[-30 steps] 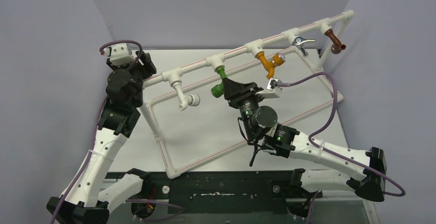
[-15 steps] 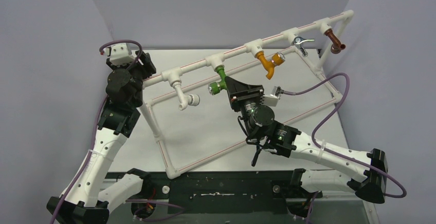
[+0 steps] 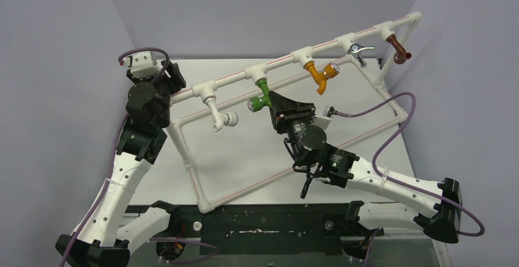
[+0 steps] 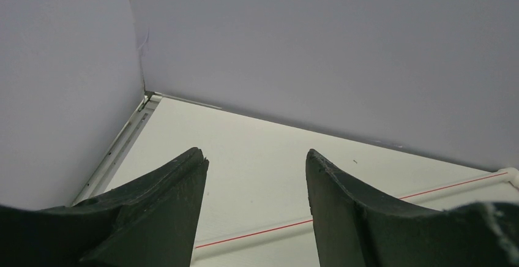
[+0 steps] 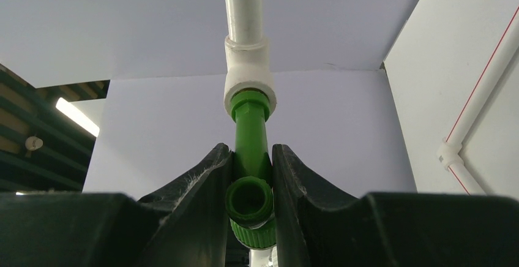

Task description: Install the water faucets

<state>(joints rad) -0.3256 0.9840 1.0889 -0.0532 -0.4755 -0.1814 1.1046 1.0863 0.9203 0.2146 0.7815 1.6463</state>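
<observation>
The green water faucet point(image 3: 263, 94) hangs from a white tee fitting point(image 3: 256, 71) on the raised pipe rail, its silvery knob pointing left. My right gripper point(image 3: 269, 103) is shut on the faucet's body. In the right wrist view the green faucet point(image 5: 250, 157) runs up from between the two black fingers into the white tee point(image 5: 248, 77), its threaded spout mouth facing the camera. My left gripper point(image 4: 254, 160) stands open over bare table near the back left corner, nothing between its fingers. From above the left gripper point(image 3: 173, 76) sits by the rail's left end.
The white pipe frame point(image 3: 190, 169) lies across the table and carries the rail. On the rail also hang a white tap point(image 3: 219, 117), an orange-yellow tap point(image 3: 321, 74), a metal tap point(image 3: 358, 51) and a brown tap point(image 3: 399, 49). Grey walls close in the left, back and right.
My right wrist has rolled while gripping the green faucet, turning it in the tee so its knob now points left. The left arm has not moved.
</observation>
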